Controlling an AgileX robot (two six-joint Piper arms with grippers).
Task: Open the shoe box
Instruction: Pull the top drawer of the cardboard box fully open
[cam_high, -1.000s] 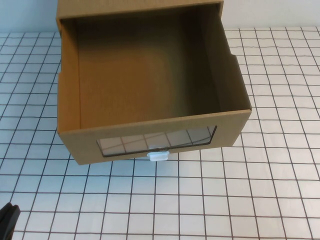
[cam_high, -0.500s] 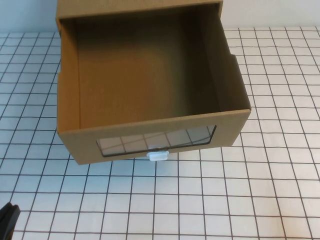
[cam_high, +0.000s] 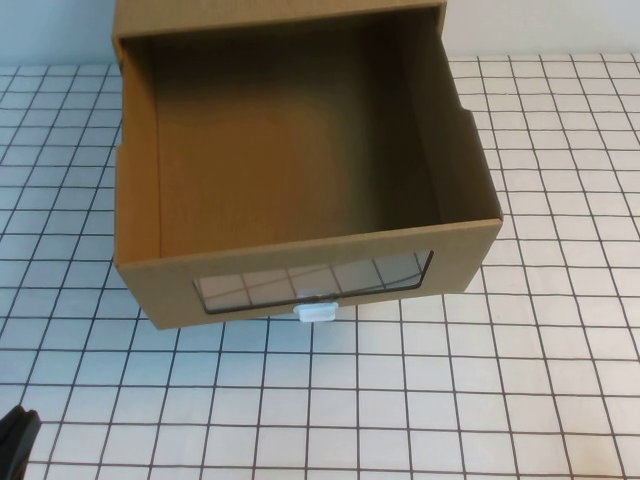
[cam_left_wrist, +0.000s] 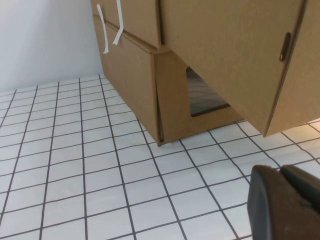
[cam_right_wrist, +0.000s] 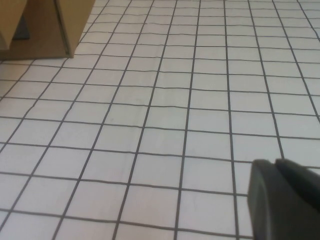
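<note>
Because the shoe box (cam_high: 300, 160) looks light, flimsy cardboard, its white tab (cam_high: 317, 312) seems the safest hold, while the left claw (cam_left_wrist: 281, 200) and right claw (cam_right_wrist: 278, 195) hang closed and empty over the counter (cam_high: 450, 400), clear of it.

Bright, even light floods the white tabletop (cam_high: 520, 400); the box (cam_high: 300, 150) interior is dim, darkest toward its right inner wall.

Gridded table (cam_high: 520, 400), open shoe box (cam_high: 300, 160) (windowed front) on it

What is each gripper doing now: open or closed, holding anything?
Left gripper: closed, empty, near the left table edge, apart from the box.
Right gripper: closed, empty, above the table, apart from the box.
</note>
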